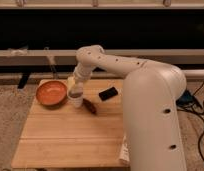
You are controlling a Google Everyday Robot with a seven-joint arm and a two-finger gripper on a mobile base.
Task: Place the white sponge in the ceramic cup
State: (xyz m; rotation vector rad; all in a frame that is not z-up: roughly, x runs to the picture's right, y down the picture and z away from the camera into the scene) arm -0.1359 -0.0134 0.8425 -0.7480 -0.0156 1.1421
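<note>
Risk first: your jaws [76, 93] hang right over the cup [76, 102] at frame centre-left, and whether they are open or gripping you cannot tell. The sponge isn't visible; it may sit inside the cup or between the jaws. Lifting crookedly could tip the cup into the bowl [51, 93] just beside it. Bench [60, 140] room lies toward the lower left.

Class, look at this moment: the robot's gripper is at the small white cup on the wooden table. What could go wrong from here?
1. The gripper sits right over the ceramic cup, so pulling away carelessly might tip it.
2. The orange bowl and a dark brown object lie close beside the cup; a knocked cup could hit them.
3. The white sponge is not visible, so whether it landed inside cannot be confirmed.
</note>
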